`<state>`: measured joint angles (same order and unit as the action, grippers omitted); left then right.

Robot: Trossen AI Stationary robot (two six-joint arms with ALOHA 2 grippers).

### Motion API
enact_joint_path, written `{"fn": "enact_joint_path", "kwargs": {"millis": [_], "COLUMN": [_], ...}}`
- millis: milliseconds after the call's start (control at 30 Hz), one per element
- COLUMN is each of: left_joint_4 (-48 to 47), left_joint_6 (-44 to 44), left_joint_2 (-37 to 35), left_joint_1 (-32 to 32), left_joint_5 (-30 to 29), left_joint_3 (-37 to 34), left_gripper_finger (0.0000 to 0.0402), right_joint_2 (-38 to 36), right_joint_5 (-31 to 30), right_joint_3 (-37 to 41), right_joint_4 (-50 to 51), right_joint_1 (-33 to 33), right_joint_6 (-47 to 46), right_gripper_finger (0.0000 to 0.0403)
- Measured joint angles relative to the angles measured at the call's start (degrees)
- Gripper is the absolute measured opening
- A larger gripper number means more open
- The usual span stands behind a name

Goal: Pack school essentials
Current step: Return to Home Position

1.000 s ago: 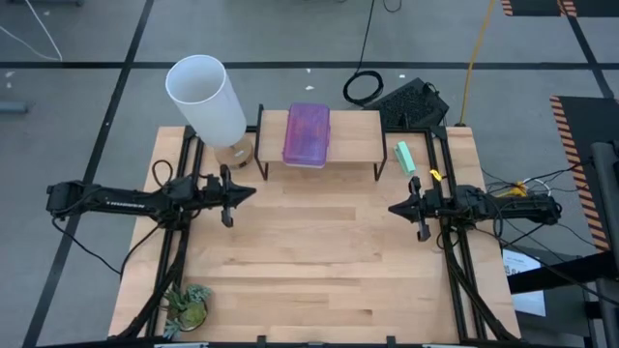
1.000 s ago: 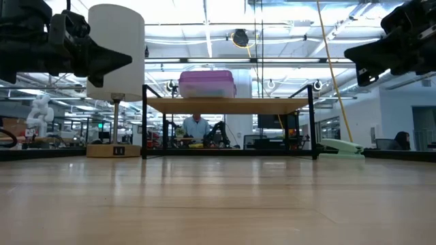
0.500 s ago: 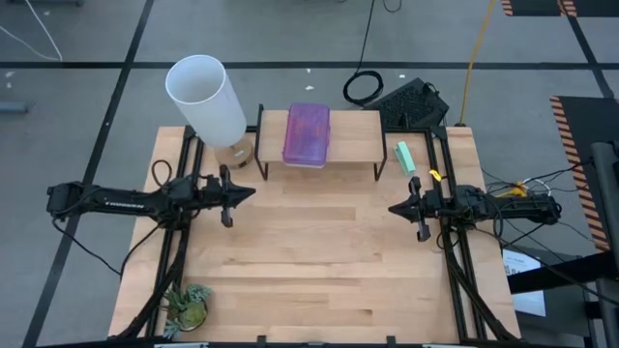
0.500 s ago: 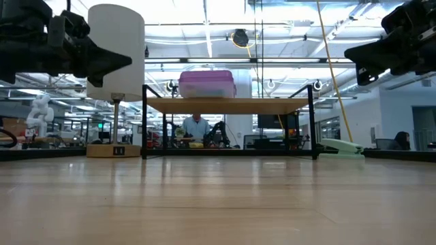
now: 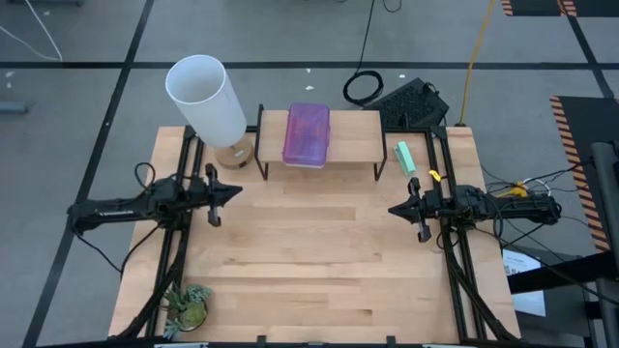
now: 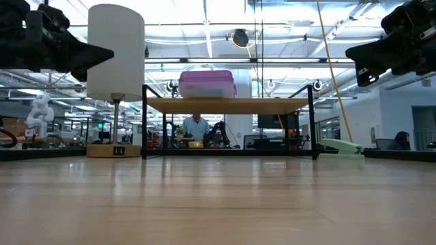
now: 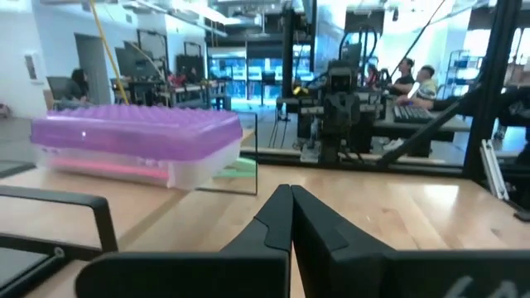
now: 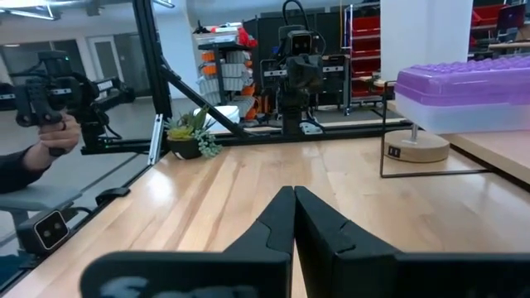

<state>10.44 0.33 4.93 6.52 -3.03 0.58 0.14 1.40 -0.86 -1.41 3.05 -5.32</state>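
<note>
The purple stationery case (image 5: pixel 307 135) lies closed on the far shelf (image 5: pixel 353 124), untouched, with left gripper (image 5: pixel 230 191) and right gripper (image 5: pixel 396 207) both pressed together over bare table (image 5: pixel 319 261), so spread fingers before approaching level.

Both hands (image 5: pixel 235 189) (image 5: pixel 392 208) closed, empty, raised

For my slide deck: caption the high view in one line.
Both arms hover over the wooden table, left gripper and right gripper shut, purple case on the shelf.
</note>
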Motion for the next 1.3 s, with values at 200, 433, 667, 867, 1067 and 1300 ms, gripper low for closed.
{"fn": "enact_joint_path", "kwargs": {"millis": [200,433,667,867,1067,1300], "left_joint_4": [-6.7,-6.1,-8.0,-7.3,-7.3,-7.3], "left_joint_6": [0.7,1.1,-0.6,-0.6,-0.6,-0.6], "left_joint_2": [-4.7,-4.8,-4.8,-4.8,-4.8,-4.8], "left_joint_1": [0.0,0.2,0.2,0.2,0.2,0.2], "left_joint_5": [0.0,1.0,1.6,1.5,1.5,1.5], "left_joint_3": [0.5,0.1,0.0,0.0,0.0,0.0], "left_gripper_finger": [0.0002,0.0002,0.0015,0.0017,0.0003,0.0021], "right_joint_2": [0.0,0.0,0.0,0.0,0.0,0.0], "right_joint_5": [0.1,-0.9,-1.1,-1.2,-1.2,-1.3], "right_joint_3": [0.0,0.0,0.0,0.0,0.0,0.0], "right_joint_4": [0.0,-0.1,-0.3,-0.4,-0.5,-0.5], "right_joint_1": [0.0,0.0,0.0,0.0,0.0,0.0], "right_joint_6": [0.0,0.9,1.5,1.5,1.5,1.5], "right_gripper_finger": [0.0000,0.0000,0.0000,0.0000,0.0000,0.0000]}}
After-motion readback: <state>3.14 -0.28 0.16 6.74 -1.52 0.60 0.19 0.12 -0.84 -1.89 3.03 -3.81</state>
